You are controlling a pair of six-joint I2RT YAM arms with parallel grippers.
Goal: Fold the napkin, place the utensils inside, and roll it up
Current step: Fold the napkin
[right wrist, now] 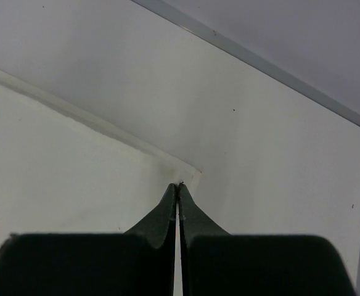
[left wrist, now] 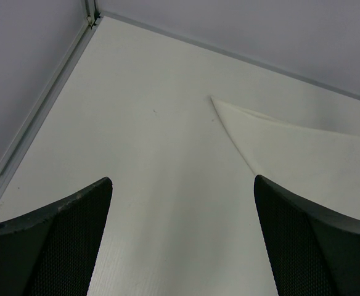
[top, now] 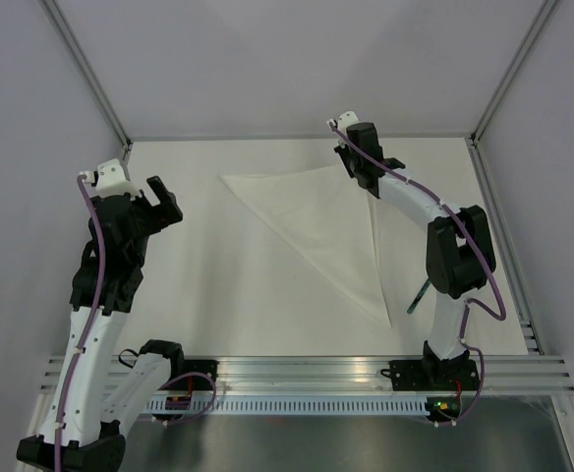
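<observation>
The white napkin [top: 326, 226] lies folded into a triangle in the middle of the table. Its far right corner [right wrist: 192, 176] sits right at the tips of my right gripper [right wrist: 179, 185], whose jaws are shut on that corner. In the top view the right gripper [top: 372, 185] reaches down over the same corner. My left gripper [top: 167, 200] hovers open to the left of the napkin, its left point [left wrist: 220, 105] ahead of the wide-apart fingers [left wrist: 75, 234], with nothing between them. A dark teal utensil [top: 415, 302] lies by the napkin's near point, partly hidden behind the right arm.
The table [top: 199, 305] is white, with grey walls and metal frame posts [top: 86, 69] around it. A rail [top: 307, 372] carrying both arm bases runs along the near edge.
</observation>
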